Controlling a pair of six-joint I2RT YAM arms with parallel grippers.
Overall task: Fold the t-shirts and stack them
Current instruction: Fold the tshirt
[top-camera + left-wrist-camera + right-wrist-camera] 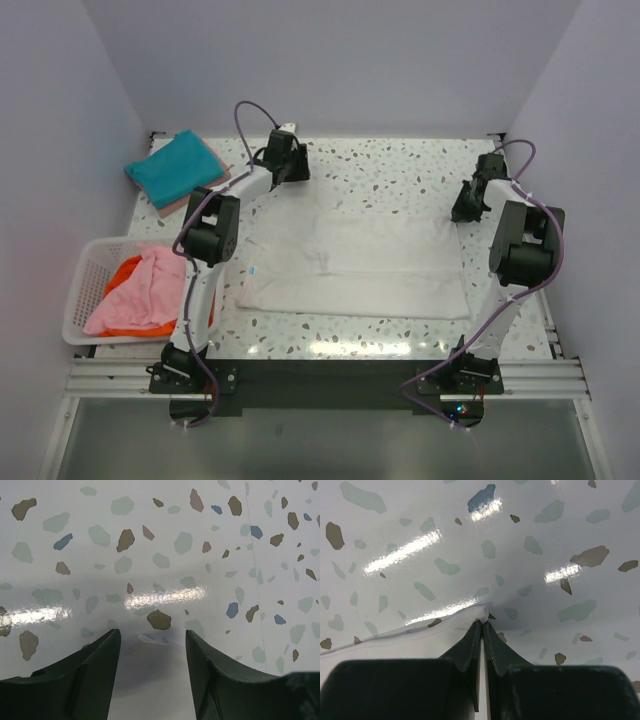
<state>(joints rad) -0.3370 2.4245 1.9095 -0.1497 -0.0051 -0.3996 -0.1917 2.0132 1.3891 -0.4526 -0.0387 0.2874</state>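
Observation:
A white t-shirt [350, 265] lies spread flat on the middle of the table. My left gripper [290, 170] is at its far left corner. In the left wrist view the left gripper [152, 632] is open, low over the table, with a white cloth edge [150, 665] lying between the fingers. My right gripper [466, 207] is at the far right corner. In the right wrist view the right gripper [483, 622] is shut on that corner of the white shirt [395, 642]. A folded teal t-shirt [175, 168] lies at the back left. A pink t-shirt [140, 295] and an orange one [125, 270] are in the basket.
A white lattice basket [85, 270] stands at the left edge of the speckled table [400, 165]. A pinkish layer [190, 200] shows under the teal shirt. Walls close in the back and both sides. The arm bases are at the near edge.

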